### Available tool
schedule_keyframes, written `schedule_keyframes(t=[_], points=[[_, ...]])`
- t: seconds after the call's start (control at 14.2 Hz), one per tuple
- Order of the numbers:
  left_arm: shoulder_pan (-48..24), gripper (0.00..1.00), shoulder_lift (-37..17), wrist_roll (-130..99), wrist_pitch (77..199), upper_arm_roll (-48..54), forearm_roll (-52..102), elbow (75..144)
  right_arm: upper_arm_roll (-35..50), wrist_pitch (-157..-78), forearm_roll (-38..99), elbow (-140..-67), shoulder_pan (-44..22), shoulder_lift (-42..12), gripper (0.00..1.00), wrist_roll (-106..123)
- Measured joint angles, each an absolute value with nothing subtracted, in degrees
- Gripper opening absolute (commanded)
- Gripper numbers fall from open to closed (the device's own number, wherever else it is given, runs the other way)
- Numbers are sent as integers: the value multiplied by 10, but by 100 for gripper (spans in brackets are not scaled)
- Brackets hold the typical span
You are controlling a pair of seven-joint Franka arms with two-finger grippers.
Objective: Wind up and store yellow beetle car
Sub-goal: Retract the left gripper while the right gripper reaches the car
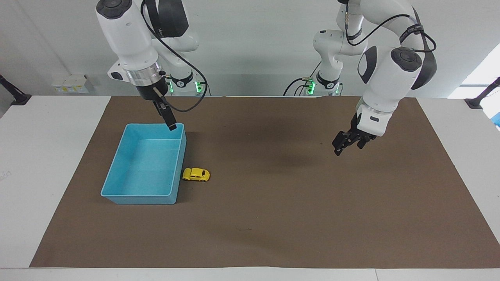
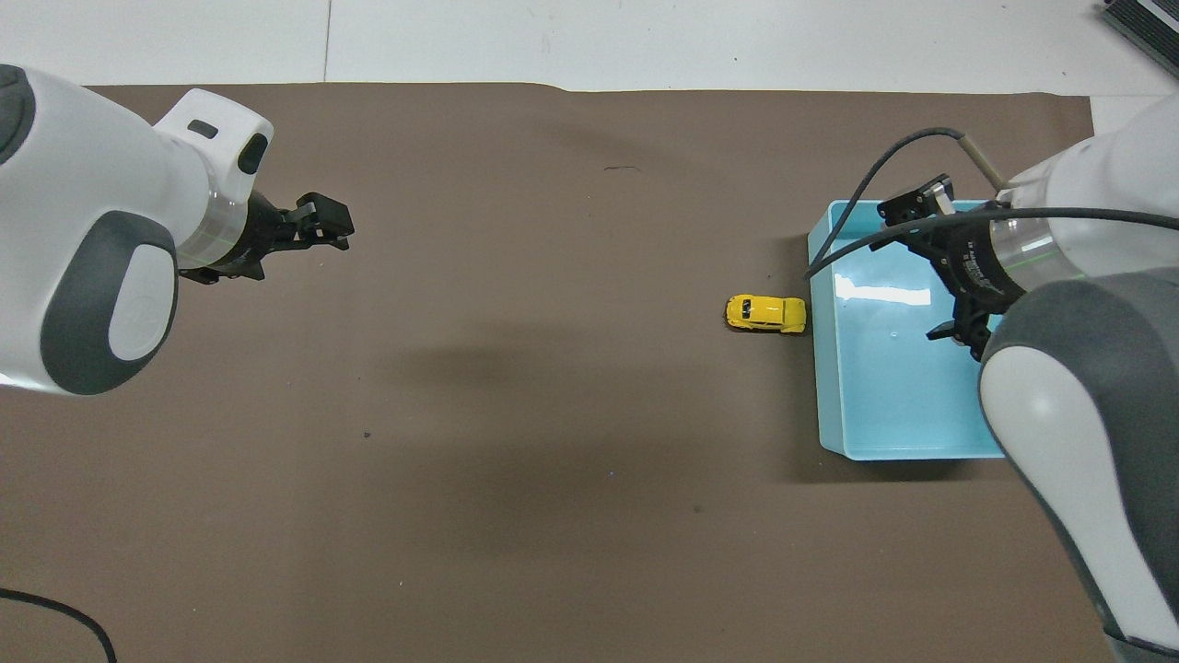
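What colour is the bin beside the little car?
Light blue bin; clearest in the facing view.

Bright, even light from above; soft arm shadows pool on brown mat [image 1: 273, 218]. White glare streaks blue bin floor [image 2: 884, 295]. Daylight flares at edge. Both views sharp.
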State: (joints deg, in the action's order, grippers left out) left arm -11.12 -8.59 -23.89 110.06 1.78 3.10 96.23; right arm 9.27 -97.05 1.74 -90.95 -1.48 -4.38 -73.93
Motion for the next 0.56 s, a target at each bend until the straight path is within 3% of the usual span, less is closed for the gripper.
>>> schedule_keyframes(t=[0.56], points=[[-84, 100, -47, -42, 1031, 17, 2, 962, 93, -1031, 11, -929, -48, -104, 100, -933]])
